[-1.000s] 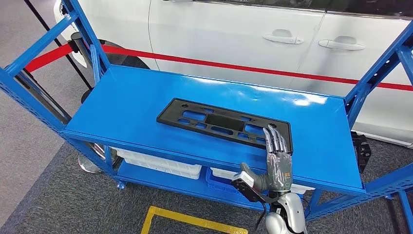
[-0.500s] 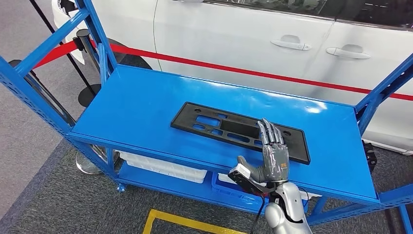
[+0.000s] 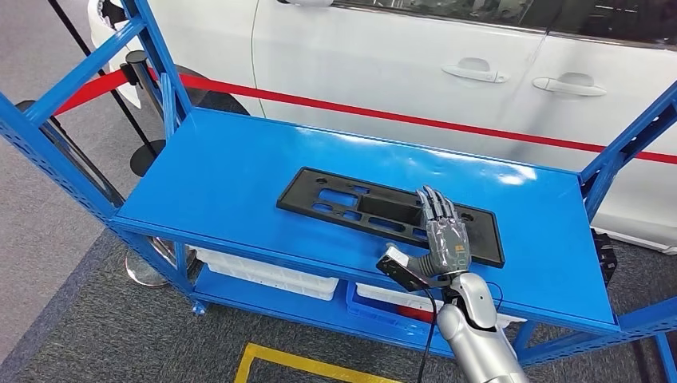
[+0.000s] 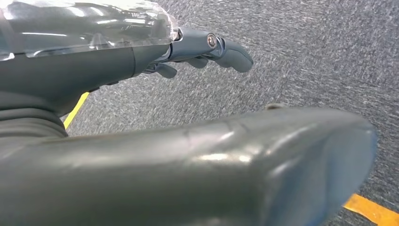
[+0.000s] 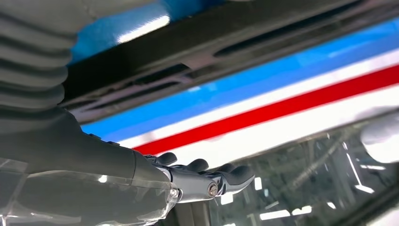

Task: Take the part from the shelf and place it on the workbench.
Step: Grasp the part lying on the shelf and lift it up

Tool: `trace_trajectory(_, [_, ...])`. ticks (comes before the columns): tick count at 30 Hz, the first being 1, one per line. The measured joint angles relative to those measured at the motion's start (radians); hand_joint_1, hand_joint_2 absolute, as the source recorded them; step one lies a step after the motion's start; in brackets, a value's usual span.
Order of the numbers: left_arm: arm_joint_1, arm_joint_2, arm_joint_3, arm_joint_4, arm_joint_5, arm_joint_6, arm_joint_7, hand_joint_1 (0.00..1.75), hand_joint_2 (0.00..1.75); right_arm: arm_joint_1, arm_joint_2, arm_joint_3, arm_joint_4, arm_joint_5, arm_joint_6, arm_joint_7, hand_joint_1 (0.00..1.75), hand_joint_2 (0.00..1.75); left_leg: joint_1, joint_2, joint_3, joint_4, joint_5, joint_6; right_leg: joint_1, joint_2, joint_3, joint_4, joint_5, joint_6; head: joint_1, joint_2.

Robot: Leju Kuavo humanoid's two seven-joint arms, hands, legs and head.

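— Well, where does the part [image 3: 389,214] lie?

— Flat on the top deck of the blue shelf [image 3: 239,171], a long black plate with cut-out slots, set a little slantwise and toward the deck's right half. The head view gives its whole outline; the right wrist view gives a dark band of it [image 5: 226,49] close up, with blue deck beyond it.

— And the right hand [image 3: 441,239]?

— From the head view it reaches over the near edge of the deck, fingers [image 3: 432,204] stretched out straight and lying over the part's right portion, the thumb out to the side. It has hold of nothing. Whether the fingertips touch the plate cannot be told from there. The right wrist view shows the same hand [image 5: 141,174] from behind, its dark fingers extended and lightly bent, nothing between them.

— What lies behind the shelf?

— A white car [image 3: 415,64] with two door handles, and a red barrier tape [image 3: 447,121] running across in front of it. The wrist view catches that tape [image 5: 291,108] as a red stripe.

— And the left hand [image 4: 155,52]?

— The left wrist view shows it over grey carpet [image 4: 306,61] marked with yellow floor tape [image 4: 371,211]. Its fingers are loosely extended with nothing in them.

— Anything under the deck?

— White trays [image 3: 263,271] on the lower level.
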Motion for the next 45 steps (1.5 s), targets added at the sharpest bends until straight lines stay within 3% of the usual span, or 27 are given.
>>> trace_trajectory(11, [0.000, -0.002, -0.003, 0.000, -0.005, 0.000, 0.000, 0.00, 0.00, -0.008, -0.025, -0.009, 0.065, 0.061, 0.018, 0.011, 0.00, 1.75, 0.001, 0.000, 0.001, -0.001, 0.000, -0.001, 0.001, 0.000, 0.000, 0.001, -0.001, -0.001, 0.000, 0.000])
trace_trajectory(29, [0.000, -0.009, -0.008, 0.000, -0.002, 0.008, 0.000, 0.00, 0.00, 0.001, -0.052, 0.008, 0.025, 0.313, -0.019, 0.148, 0.02, 1.75, 0.001, 0.000, 0.006, -0.001, 0.000, -0.001, 0.001, 0.000, 0.004, 0.001, -0.001, 0.000, 0.000, 0.000])
trace_trajectory(33, [0.000, -0.011, -0.008, 0.000, 0.004, 0.015, -0.001, 0.00, 0.00, 0.001, -0.055, 0.020, 0.019, 0.364, -0.016, 0.184, 1.75, 1.75, 0.001, 0.000, 0.006, -0.001, 0.000, -0.001, 0.001, 0.000, 0.004, 0.001, -0.001, 0.000, 0.000, 0.000])
trace_trajectory(45, [-0.001, -0.014, -0.008, 0.000, 0.013, 0.020, -0.017, 0.00, 0.00, 0.004, -0.075, 0.026, 0.032, 0.372, 0.024, 0.188, 1.75, 1.75, 0.001, 0.000, 0.006, -0.001, 0.000, -0.001, 0.001, 0.000, 0.004, 0.001, -0.001, 0.000, 0.000, 0.000])
